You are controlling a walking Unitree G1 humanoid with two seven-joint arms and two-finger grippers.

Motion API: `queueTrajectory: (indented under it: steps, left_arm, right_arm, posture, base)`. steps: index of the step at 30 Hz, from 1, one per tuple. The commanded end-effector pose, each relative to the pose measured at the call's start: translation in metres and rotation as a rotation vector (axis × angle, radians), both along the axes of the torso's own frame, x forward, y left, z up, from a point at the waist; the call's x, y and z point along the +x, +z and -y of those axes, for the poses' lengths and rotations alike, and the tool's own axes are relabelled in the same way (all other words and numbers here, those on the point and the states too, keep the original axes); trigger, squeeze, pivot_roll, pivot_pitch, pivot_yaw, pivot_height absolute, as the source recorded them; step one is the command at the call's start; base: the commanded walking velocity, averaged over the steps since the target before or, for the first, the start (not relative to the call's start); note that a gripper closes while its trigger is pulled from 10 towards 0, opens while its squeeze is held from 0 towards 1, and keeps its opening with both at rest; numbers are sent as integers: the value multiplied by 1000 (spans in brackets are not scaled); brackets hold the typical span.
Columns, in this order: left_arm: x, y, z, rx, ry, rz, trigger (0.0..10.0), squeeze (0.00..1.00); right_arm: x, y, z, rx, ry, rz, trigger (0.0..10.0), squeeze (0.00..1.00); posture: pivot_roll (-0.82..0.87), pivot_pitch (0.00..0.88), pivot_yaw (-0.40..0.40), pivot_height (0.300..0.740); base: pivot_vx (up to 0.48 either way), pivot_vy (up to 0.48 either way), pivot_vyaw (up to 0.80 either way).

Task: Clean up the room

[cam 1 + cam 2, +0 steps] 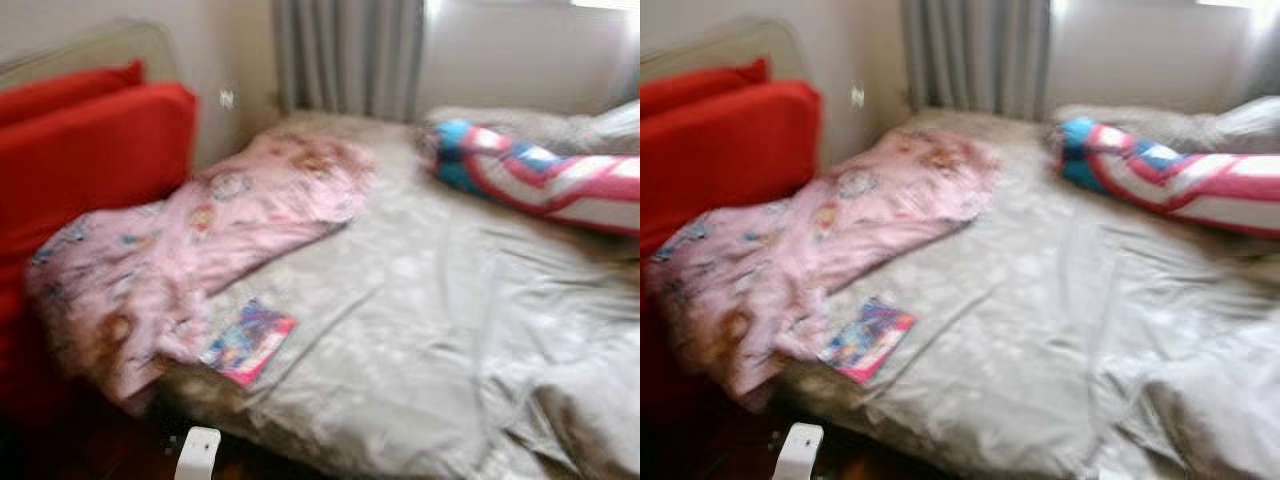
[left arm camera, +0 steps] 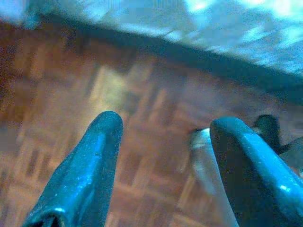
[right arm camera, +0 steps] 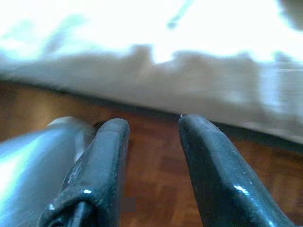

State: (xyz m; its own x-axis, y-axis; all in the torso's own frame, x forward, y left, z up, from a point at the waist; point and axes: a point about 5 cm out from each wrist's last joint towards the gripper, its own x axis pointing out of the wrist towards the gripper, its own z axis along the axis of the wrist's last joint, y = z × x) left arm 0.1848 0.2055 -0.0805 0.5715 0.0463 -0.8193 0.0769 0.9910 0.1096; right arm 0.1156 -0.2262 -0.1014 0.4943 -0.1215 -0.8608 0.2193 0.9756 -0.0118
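A bed with a rumpled grey sheet [image 1: 420, 300] lies before me. A pink patterned blanket [image 1: 200, 240] is spread over its left side and hangs off the near corner. A colourful booklet [image 1: 248, 342] rests on the sheet beside the blanket's edge. A red, white and blue striped bolster pillow lies at the far right of the bed. My left gripper [image 2: 163, 125] hangs open over the parquet floor. My right gripper [image 3: 154, 124] is open too, low above the floor beside the bed's hanging sheet. The eye views are blurred.
A red sofa or headboard [image 1: 90, 150] stands at the left, touching the bed. Grey curtains [image 1: 345, 55] hang at the back wall. A small white part of my left arm shows above the dark wooden floor [image 2: 142, 109] by the bed's near edge.
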Motion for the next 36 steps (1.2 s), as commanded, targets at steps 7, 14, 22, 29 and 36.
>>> queueTrajectory:
  steps: [7, 14, 22, 29, 36]
  left_arm:
    - [-4, 0, -9, 23, 3, -16, 10000, 0]
    - [-4, 0, -9, 23, 3, -15, 10000, 0]
    - [-4, 0, -9, 26, 5, -15, 10000, 0]
    - [-5, -1, -10, 33, 15, -18, 10000, 0]
    - [-4, 0, -10, 23, 33, 1, 10000, 0]
  right_arm:
    - [-5, -4, -10, 35, -21, -17, 10000, 0]
    - [-5, -4, -10, 35, -23, -16, 10000, 0]
    - [-5, -4, -9, 33, -19, -16, 10000, 0]
    - [-5, -3, -10, 37, -24, 3, 10000, 0]
    - [-3, -2, -10, 48, -25, 27, 10000, 0]
  posture:
    - [-114, 0, 29, 734]
    - [-115, 0, 30, 734]
    - [-114, 0, 28, 734]
    - [-115, 0, 29, 734]
    - [-124, 0, 34, 734]
  base:
    - [0, -327, -775]
    - [0, -326, -774]
    - [0, -304, -772]
    - [0, 0, 0]
    - [0, 0, 0]
